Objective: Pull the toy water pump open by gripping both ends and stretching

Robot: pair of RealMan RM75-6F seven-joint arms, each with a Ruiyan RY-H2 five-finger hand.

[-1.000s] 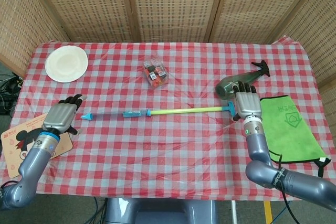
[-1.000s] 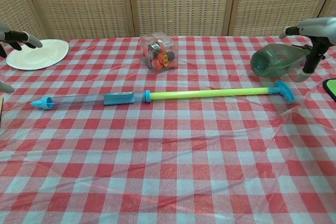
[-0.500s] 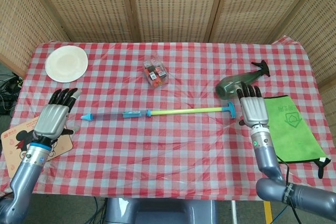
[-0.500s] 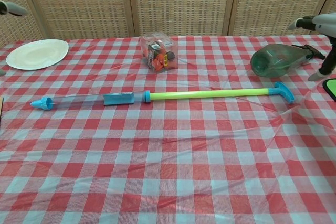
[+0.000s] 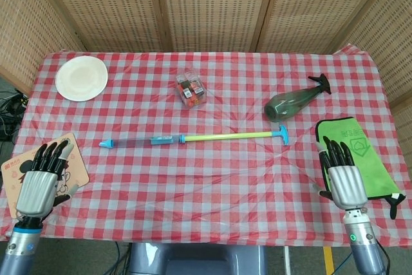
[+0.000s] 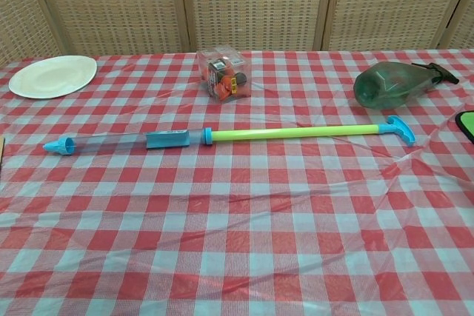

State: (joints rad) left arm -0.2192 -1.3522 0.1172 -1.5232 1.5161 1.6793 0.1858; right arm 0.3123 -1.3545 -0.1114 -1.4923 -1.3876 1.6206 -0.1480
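Observation:
The toy water pump (image 5: 193, 138) (image 6: 222, 137) lies stretched out across the middle of the table, its blue nozzle tip (image 5: 106, 143) (image 6: 58, 145) at the left and its yellow-green rod ending in a blue handle (image 5: 282, 135) (image 6: 401, 129) at the right. My left hand (image 5: 40, 185) hovers near the front left edge, open and holding nothing, well clear of the nozzle. My right hand (image 5: 341, 175) hovers near the front right edge, fingers spread, apart from the handle. Neither hand shows in the chest view.
A white plate (image 5: 81, 78) (image 6: 52, 76) sits at the back left. A clear box of small items (image 5: 191, 89) (image 6: 221, 73) stands behind the pump. A dark green bottle (image 5: 293, 100) (image 6: 392, 84) lies at the right. A green cloth (image 5: 355, 156) and a cartoon mat (image 5: 26, 173) flank the front corners.
Both hands have drawn back from the pump's ends toward the front edge of the table and left the chest view. The pump has not moved.

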